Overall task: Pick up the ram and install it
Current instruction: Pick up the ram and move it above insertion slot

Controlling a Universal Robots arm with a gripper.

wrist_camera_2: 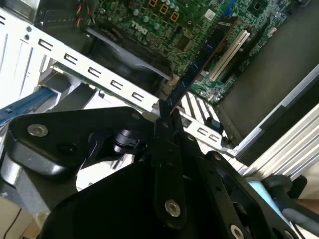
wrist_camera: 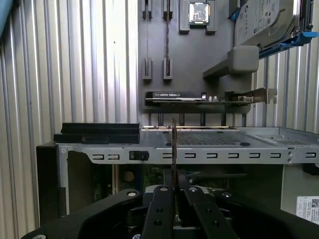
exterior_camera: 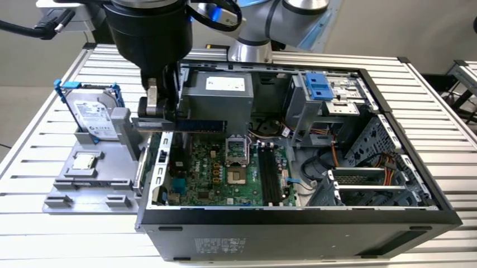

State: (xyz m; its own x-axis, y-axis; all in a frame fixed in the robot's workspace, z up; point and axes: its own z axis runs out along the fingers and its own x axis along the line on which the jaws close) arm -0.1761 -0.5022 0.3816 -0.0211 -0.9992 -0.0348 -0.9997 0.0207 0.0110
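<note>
Gripping the ram (exterior_camera: 201, 126) by one end, the fingers (wrist_camera: 160, 209) hold it over the computer case (exterior_camera: 298, 215).

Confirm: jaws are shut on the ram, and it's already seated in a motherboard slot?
Not seated. The jaws of the gripper are shut on the ram, but the exterior view shows it held in the air over the open case, well above the black motherboard slots.
</note>
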